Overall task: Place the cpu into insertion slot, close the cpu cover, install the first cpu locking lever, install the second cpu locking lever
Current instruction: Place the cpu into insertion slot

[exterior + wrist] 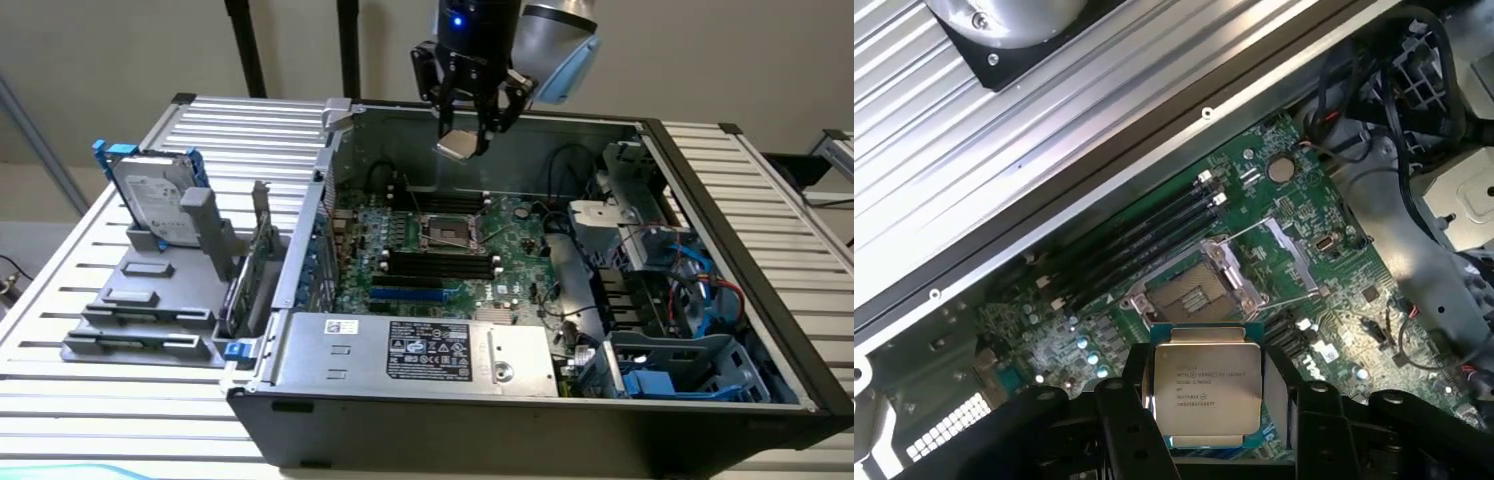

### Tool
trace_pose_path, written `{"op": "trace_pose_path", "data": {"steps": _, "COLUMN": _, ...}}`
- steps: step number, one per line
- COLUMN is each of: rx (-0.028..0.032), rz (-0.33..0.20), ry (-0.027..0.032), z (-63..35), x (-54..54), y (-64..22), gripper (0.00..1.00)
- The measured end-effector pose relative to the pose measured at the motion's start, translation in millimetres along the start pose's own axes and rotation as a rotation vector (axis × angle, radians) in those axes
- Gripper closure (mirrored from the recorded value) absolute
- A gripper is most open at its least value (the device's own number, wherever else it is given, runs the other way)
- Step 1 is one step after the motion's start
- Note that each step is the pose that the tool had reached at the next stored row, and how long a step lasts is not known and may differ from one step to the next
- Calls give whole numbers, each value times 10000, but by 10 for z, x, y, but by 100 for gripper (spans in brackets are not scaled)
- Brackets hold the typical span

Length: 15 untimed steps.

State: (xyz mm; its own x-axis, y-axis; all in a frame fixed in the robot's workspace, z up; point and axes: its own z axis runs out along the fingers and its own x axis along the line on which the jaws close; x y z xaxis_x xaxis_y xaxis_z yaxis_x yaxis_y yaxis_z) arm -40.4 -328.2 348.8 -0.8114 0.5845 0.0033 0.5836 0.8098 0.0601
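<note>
The arm point(541, 35) ends in a rounded silver-grey joint with a pale blue cap point(571, 65) at its four o'clock edge. At nine o'clock from that joint sits a black wrist housing point(478, 30) bearing a small blue light point(458, 18). At six o'clock from the housing, the gripper point(473, 128) is matte black, with chunky angular fingers point(1119, 430).

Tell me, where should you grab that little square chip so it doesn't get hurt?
By two opposite side edges, coming from above its metal top. The cpu is thin, flat and square, so the straight edges give the gripper parallel faces to pinch, as it does now, and the underside stays free for the insertion slot.
</note>
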Motion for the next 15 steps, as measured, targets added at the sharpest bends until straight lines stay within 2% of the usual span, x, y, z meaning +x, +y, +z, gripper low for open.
{"op": "trace_pose_path", "data": {"steps": 15, "rx": 84, "rz": 1985, "ry": -185, "z": 6, "x": 0, "y": 0, "gripper": 46}}
